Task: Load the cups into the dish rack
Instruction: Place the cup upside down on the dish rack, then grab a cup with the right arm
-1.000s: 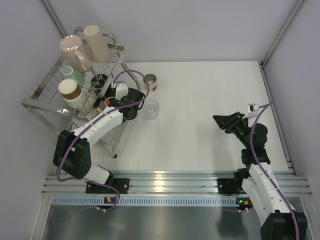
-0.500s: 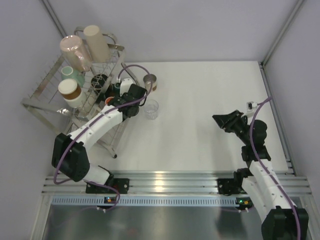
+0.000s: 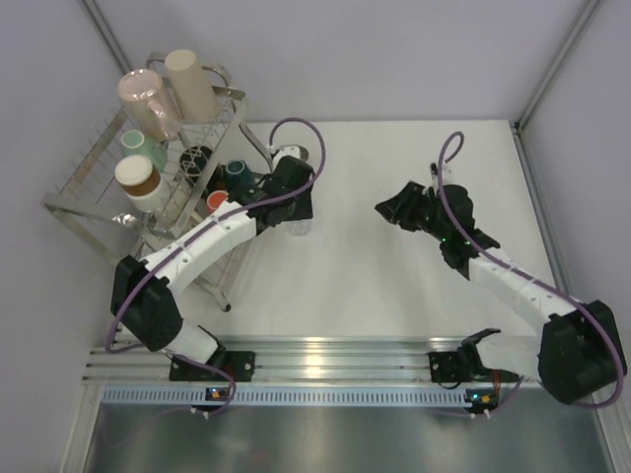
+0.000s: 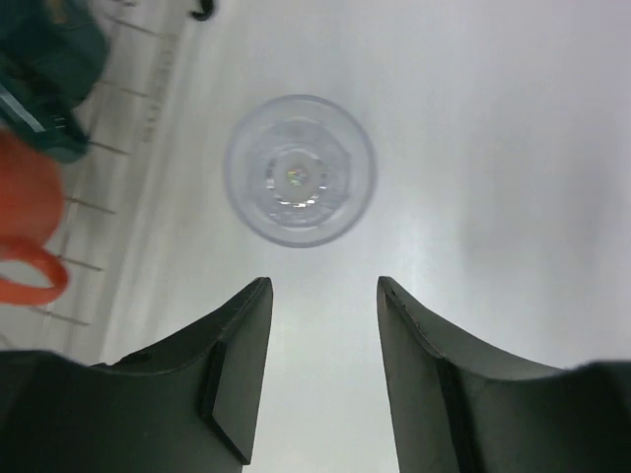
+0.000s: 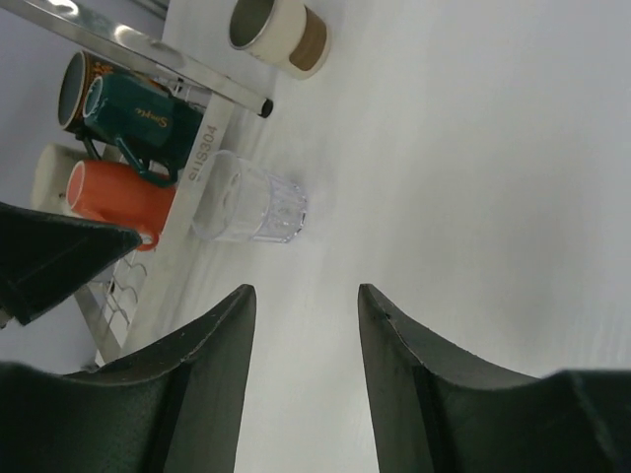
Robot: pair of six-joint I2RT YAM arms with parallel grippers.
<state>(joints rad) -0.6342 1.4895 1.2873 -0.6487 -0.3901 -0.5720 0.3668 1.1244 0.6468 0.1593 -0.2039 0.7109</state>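
Left wrist: left jaws spread wide, empty; clear glass cup (image 4: 299,169) upright on desk (image 4: 513,148), 12 o'clock just past the tips. Right jaws also apart, nothing held, glass at their 11 o'clock, well off. Top external: dish rack (image 3: 71,209) at desk's 10 o'clock, cups (image 3: 148,99) in it.

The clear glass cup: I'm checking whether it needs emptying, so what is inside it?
Looking down from the left wrist, the clear glass cup looks empty: only its round base and the white table show through. Overhead, the left arm covers most of it.
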